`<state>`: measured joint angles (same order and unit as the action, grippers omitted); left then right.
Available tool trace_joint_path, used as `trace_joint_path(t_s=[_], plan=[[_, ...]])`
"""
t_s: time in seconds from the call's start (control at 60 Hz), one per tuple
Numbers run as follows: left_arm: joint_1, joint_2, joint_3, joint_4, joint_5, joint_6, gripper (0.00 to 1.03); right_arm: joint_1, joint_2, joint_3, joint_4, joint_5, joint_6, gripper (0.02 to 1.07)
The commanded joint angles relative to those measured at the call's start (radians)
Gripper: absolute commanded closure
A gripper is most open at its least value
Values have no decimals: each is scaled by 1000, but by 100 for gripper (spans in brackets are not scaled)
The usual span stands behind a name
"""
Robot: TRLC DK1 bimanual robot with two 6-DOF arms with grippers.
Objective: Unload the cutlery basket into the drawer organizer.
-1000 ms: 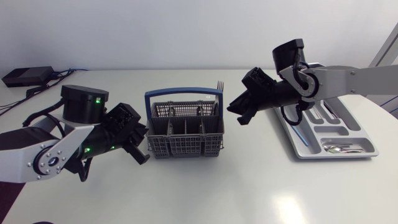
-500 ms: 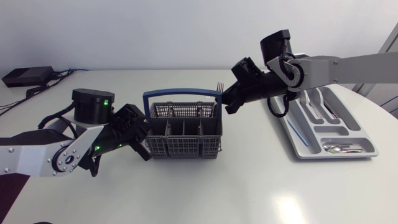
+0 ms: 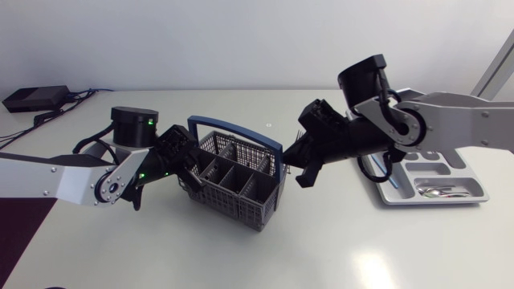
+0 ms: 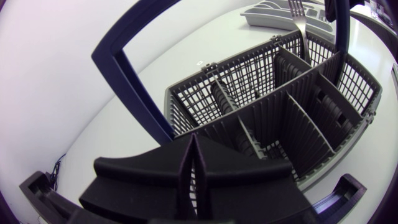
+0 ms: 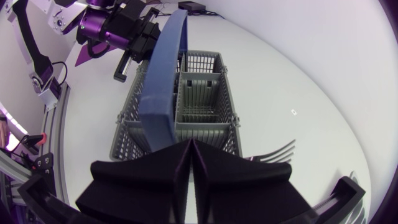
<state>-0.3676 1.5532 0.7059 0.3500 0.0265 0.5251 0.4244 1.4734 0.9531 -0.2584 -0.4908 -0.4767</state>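
A grey mesh basket (image 3: pixel 241 189) sits on a white tabletop (image 3: pixel 361 241) between two black robot grippers. Its long axis runs from the left fingers (image 4: pixel 249 186) towards the right fingers (image 5: pixel 249 186), one short end at each. A blue handle (image 3: pixel 233 132) arches upright over the basket along that same axis, rising just ahead of the left fingers and coming down at the far end.

The left fingers are pressed together with no gap showing and rest at the basket's near end wall. Whether they pinch the wall cannot be told. Ahead of them the basket's divided compartments stretch away.

A single fork (image 4: pixel 298 18) stands upright in the compartment farthest from the left fingers, tines pointing up, handle down in the basket. In the right wrist view its tines show just beside the right fingers.

The right fingers are also closed tight against each other, over the basket's other short end. Whether they hold the fork cannot be told.

The organizer (image 3: pixel 426 200) lies behind the right fingers, partly hidden by their arm and well apart from the basket. Cutlery (image 3: pixel 438 190) lies in its compartments.
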Motion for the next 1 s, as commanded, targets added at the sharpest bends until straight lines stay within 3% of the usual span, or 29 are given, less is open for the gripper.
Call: trace_joint_path(t_s=[0.0,0.067,0.15,0.517,0.7,0.983], plan=[[10,62,-16,-26,-16,23,100,-3,-70,-57,-4,14,32,86],[12,34,-22,-29,-16,23,100,-19,-130,-94,-5,40,49,68],[18,-16,-37,-42,-16,26,100,-33,-214,-149,-4,77,69,60],[-2,-240,-97,-149,-14,18,91,-111,-133,-143,74,120,158,60],[-31,-326,-108,-207,-14,9,91,-87,-27,-94,139,170,217,60],[-44,-370,-131,-221,-14,4,91,-87,76,13,156,173,265,60]])
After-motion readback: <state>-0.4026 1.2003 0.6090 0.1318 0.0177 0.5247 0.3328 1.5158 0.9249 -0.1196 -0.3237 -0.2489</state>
